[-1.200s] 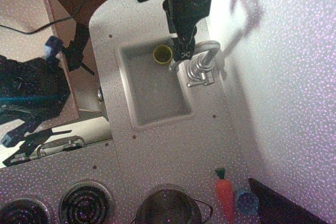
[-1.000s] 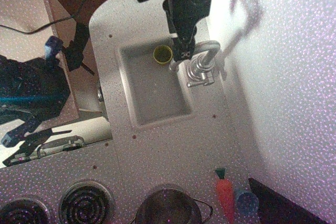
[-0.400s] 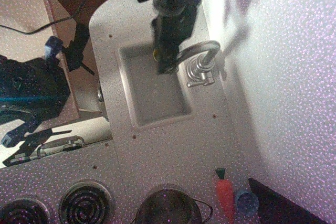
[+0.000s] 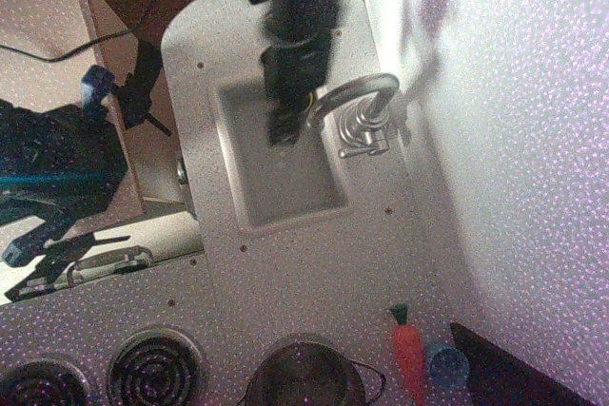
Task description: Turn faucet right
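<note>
In the single overhead view, the faucet (image 4: 360,113) stands on the counter (image 4: 314,254) at the right rim of the sink (image 4: 285,187), its arched spout reaching left over the basin. The end effector (image 4: 283,127) hangs blurred above the sink, just left of the spout tip and apart from the ribbed base; whether it touches the spout is unclear. Its jaws are too smeared to tell how far they are parted, or whether they hold anything.

On the counter (image 4: 314,254): 1 faucet (image 4: 360,113), 1 sink (image 4: 285,178), 2 burners (image 4: 157,366), 1 pot (image 4: 306,375), 1 toy carrot (image 4: 408,354), 1 blue cup (image 4: 446,364).
</note>
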You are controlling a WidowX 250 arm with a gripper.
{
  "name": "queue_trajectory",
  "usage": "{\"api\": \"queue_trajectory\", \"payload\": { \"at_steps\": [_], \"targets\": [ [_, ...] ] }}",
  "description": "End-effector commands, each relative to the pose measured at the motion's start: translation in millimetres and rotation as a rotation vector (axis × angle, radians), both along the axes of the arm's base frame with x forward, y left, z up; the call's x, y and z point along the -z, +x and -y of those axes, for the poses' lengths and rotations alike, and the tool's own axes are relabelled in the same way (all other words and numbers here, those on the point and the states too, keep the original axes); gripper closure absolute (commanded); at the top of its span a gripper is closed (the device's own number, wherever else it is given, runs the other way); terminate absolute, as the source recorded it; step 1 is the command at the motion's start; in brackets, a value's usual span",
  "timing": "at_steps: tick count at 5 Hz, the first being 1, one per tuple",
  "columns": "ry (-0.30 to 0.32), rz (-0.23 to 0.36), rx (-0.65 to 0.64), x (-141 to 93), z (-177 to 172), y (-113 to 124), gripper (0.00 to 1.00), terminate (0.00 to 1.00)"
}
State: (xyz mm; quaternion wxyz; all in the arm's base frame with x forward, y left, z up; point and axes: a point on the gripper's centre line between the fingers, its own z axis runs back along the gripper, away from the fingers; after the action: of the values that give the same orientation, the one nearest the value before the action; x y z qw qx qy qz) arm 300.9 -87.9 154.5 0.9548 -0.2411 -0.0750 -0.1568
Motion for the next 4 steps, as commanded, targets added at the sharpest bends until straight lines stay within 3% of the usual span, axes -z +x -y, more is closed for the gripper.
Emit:
{"api": "queue_trajectory", "payload": {
  "at_steps": [1,2,4],
  "targets": [
    [-0.141,0.074,0.097,-12.7,22.1,62.4,0.00,0.00],
    [-0.102,0.109,0.058,-10.5,23.9,63.5,0.00,0.00],
    [-0.078,0.115,0.016,-14.5,13.0,46.6,0.00,0.00]
  ]
}}
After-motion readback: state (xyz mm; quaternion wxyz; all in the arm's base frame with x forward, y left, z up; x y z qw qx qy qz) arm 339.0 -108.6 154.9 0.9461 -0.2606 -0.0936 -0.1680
